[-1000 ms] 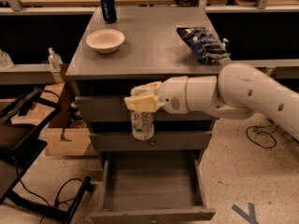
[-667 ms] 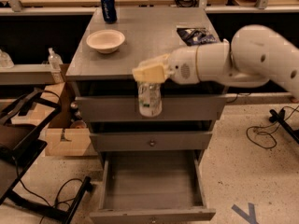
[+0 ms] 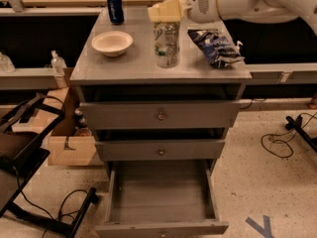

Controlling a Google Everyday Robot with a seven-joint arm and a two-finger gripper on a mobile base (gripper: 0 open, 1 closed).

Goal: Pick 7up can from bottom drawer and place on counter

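The 7up can (image 3: 166,45) hangs upright over the middle of the grey counter (image 3: 129,66), its base at or just above the surface. My gripper (image 3: 166,15) comes in from the upper right and is shut on the can's top. The bottom drawer (image 3: 161,197) is pulled out and nothing lies in it.
A white bowl (image 3: 112,42) sits at the counter's left. A dark blue can (image 3: 115,7) stands at the back left. A crumpled blue chip bag (image 3: 214,46) lies at the right. The two upper drawers (image 3: 161,115) are closed. A cardboard box (image 3: 69,143) stands left of the cabinet.
My gripper has lifted the can from in front of the drawers up over the counter top. The view has not shifted.
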